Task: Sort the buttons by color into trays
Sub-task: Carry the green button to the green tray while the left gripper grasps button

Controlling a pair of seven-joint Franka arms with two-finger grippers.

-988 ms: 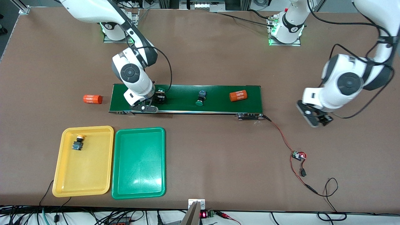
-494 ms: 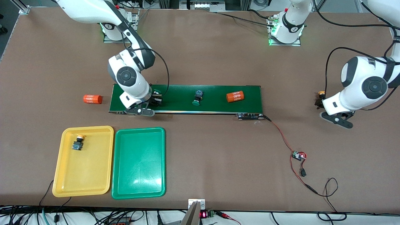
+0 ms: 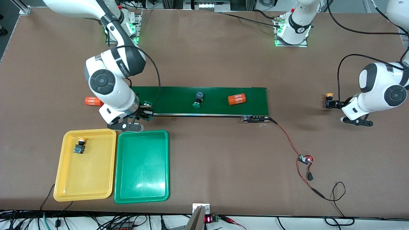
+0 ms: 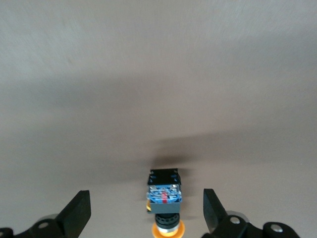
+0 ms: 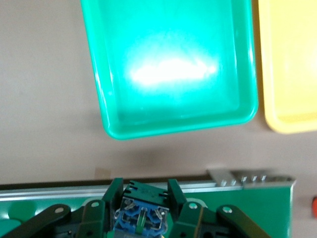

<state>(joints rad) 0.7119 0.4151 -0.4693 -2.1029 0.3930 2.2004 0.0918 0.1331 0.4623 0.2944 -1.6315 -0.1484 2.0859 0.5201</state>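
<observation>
Right gripper [image 5: 143, 208] fingers clamp 1 blue-bodied, green-capped button [image 5: 141, 218]; left gripper [image 4: 147, 215] fingers spread wide.

Bright overhead light; glare in green tray [image 5: 171, 69].

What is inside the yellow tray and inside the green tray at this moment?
The yellow tray holds one yellow-capped button, lying near the corner toward the conveyor belt. The green tray shows only its bare floor. Nothing covers either tray.
</observation>
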